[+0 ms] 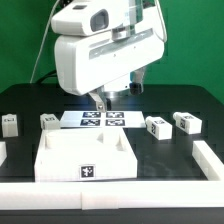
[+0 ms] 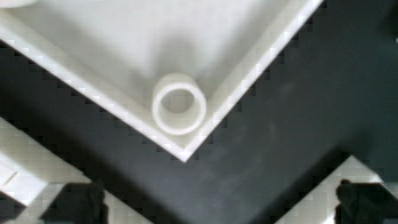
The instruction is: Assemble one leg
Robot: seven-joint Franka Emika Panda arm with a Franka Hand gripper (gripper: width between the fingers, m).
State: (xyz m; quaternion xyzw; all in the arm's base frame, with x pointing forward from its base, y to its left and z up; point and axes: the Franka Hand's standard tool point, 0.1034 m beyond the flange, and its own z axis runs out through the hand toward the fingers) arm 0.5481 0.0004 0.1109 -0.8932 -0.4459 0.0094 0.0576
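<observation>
The large white panel (image 1: 85,155) lies flat at the front of the table, with a marker tag on its front edge. In the wrist view one corner of the panel (image 2: 107,50) shows, with a round socket (image 2: 178,105) in it. Several small white legs with tags lie on the black table: one at the far left (image 1: 10,123), one by the panel's back left corner (image 1: 48,120), and two on the exterior view's right (image 1: 157,125) (image 1: 187,122). My gripper (image 1: 100,102) (image 2: 217,210) hangs open and empty above the table by the panel's front right corner. Its fingers (image 2: 71,205) stand wide apart.
The marker board (image 1: 100,119) lies behind the panel, under the arm. A low white wall (image 1: 205,158) borders the table at the front and on the exterior view's right. A green backdrop stands behind.
</observation>
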